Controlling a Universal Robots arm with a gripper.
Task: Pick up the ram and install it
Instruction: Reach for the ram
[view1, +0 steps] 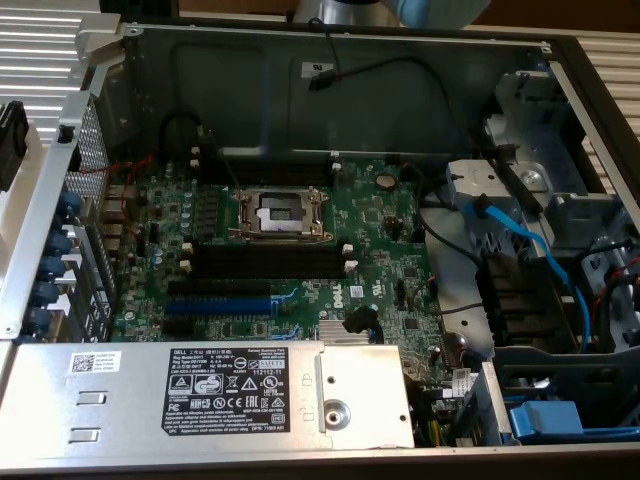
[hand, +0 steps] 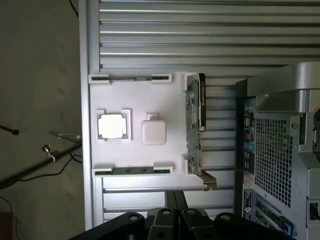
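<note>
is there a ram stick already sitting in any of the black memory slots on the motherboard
No, the black memory slots on the motherboard show empty in the exterior view, with no stick standing in them.

**White parts tray beside the computer case**

A flat white plastic tray (hand: 135, 105) lies on a ribbed grey aluminium surface (hand: 200, 35). In the tray sit a square silver processor chip (hand: 112, 125) and, just beside it, a rounded white square block (hand: 153, 131). A long, thin green circuit-board stick, the ram (hand: 191, 127), stands on edge in holders along each of the two tray sides that run toward the perforated grey metal computer case (hand: 280, 160). Dark metal parts of the gripper (hand: 172, 222) show at the picture's edge, apart from the tray.
</note>
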